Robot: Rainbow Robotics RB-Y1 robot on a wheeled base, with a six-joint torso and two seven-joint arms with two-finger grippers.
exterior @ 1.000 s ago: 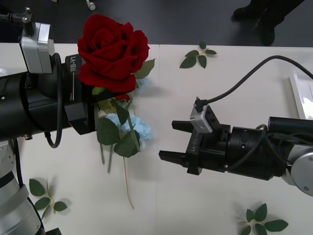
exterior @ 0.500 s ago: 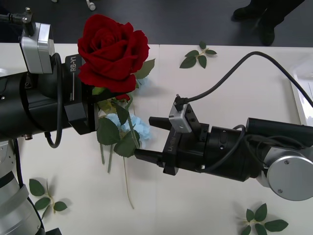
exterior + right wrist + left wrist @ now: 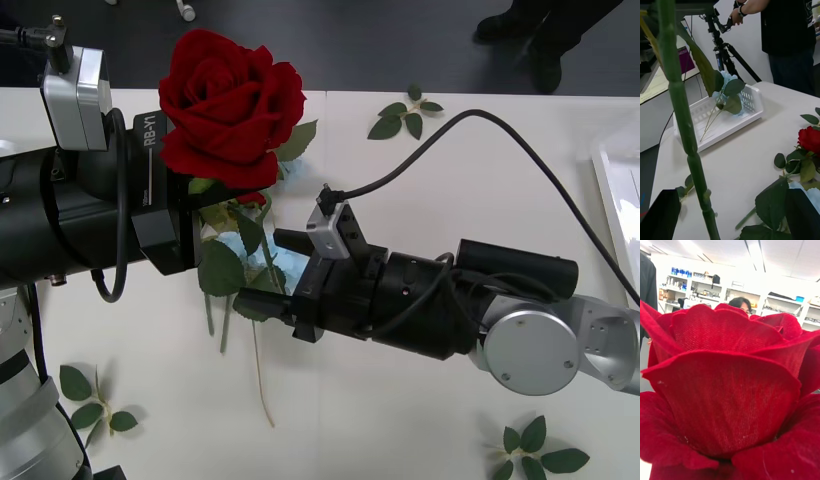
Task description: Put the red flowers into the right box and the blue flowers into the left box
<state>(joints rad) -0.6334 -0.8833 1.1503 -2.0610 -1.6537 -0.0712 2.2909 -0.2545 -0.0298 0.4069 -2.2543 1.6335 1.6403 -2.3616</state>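
Red rose [image 3: 230, 105] clamped upright in left end effector [image 3: 185, 225]; right end effector [image 3: 268, 275] spread wide, straddling its hanging vertical stem [image 3: 683, 123] for handover.

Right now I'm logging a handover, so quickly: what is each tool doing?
Left tool: shut on the red rose, held up off the table.
Right tool: open, its fingers either side of the rose's stem, not yet closed.

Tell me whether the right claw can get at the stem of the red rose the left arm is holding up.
Probably yes. The right claw is open and already beside the rose stem, which rises between its two fingers in the right wrist view. Leaves and light-blue flowers crowd the gap; the left claw grips higher up, under the bloom.
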